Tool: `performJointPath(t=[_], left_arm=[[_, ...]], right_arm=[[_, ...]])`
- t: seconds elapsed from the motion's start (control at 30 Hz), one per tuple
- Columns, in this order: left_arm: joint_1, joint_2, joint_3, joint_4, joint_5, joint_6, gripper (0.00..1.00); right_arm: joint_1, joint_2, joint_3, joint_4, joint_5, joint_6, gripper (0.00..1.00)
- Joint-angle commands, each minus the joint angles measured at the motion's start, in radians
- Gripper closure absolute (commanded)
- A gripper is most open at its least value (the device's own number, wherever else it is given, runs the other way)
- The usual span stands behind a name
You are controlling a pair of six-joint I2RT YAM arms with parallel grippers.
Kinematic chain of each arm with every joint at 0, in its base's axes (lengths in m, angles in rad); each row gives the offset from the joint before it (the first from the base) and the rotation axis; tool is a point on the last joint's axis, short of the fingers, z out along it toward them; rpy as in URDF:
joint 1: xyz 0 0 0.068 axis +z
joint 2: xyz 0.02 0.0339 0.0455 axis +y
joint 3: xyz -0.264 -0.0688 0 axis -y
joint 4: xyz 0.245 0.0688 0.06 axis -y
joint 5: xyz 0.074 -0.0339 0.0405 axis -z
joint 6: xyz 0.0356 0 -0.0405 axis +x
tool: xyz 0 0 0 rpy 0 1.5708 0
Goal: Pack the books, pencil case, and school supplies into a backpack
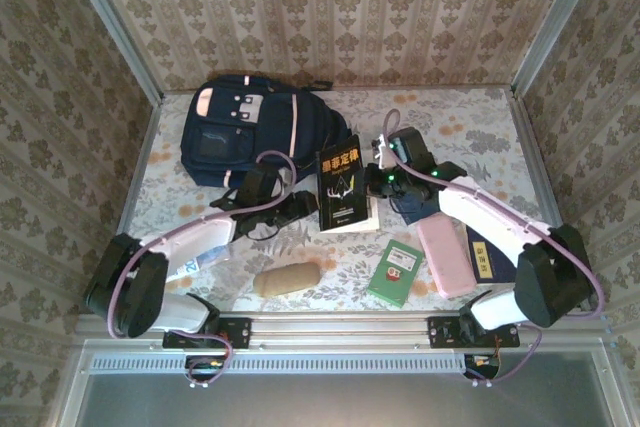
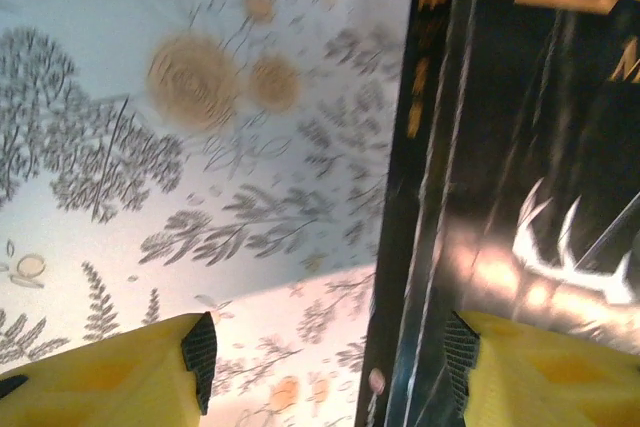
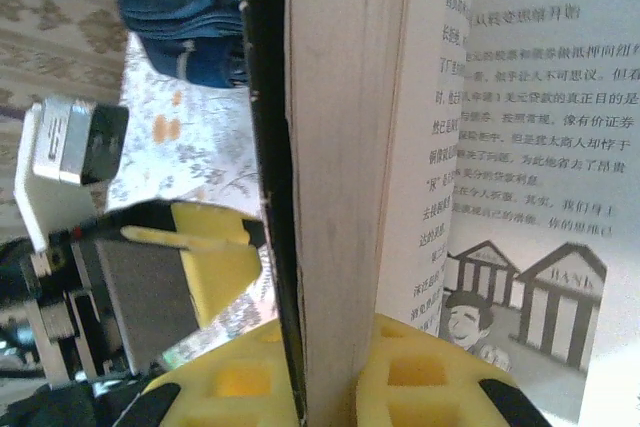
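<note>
1. Clamping the black book [image 1: 343,185] along its right edge with the right end effector [image 3: 325,372], fingers pinched on the cover and the page block, one loose page fanning out beside them. Probably gripping there so as to tip the book up off the surface [image 1: 470,137].
2. Hovering the left end effector [image 2: 330,352] over the book's opposite edge, fingers spread fairly wide and holding nothing, one above the flowered cloth and one above the cover. Seemingly lining up a second grip to steady the book.
3. Holding the book just beside the backpack [image 1: 245,127], near the middle of the surface, making for a short carry. Not managing to tell from above whether the bag's opening is unzipped.
4. Leaving the pink pencil case [image 1: 445,255], green book [image 1: 395,273] and navy book [image 1: 492,259] unpacked by the right arm, and a tan pouch [image 1: 287,279] and small packet [image 1: 197,263] by the left arm, all well apart from the bag.
</note>
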Motion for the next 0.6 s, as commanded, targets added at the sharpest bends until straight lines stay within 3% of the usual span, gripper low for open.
performJointPath(t=[0.0,0.17,0.37,0.57], left_arm=[[0.044,-0.053,-0.016,0.076,0.115,-0.029,0.34],[0.078,-0.079,-0.024,0.143,0.196,-0.050,0.32],[0.089,-0.068,-0.085,0.428,0.324,-0.183,0.31],[0.085,-0.074,-0.110,0.613,0.382,-0.266,0.44]], right_arm=[[-0.006,-0.071,-0.015,0.078,-0.116,0.002,1.00],[-0.009,-0.105,-0.067,0.233,-0.252,0.094,1.00],[-0.009,-0.116,-0.141,0.472,-0.376,0.239,1.00],[-0.008,-0.108,-0.162,0.524,-0.393,0.271,1.00]])
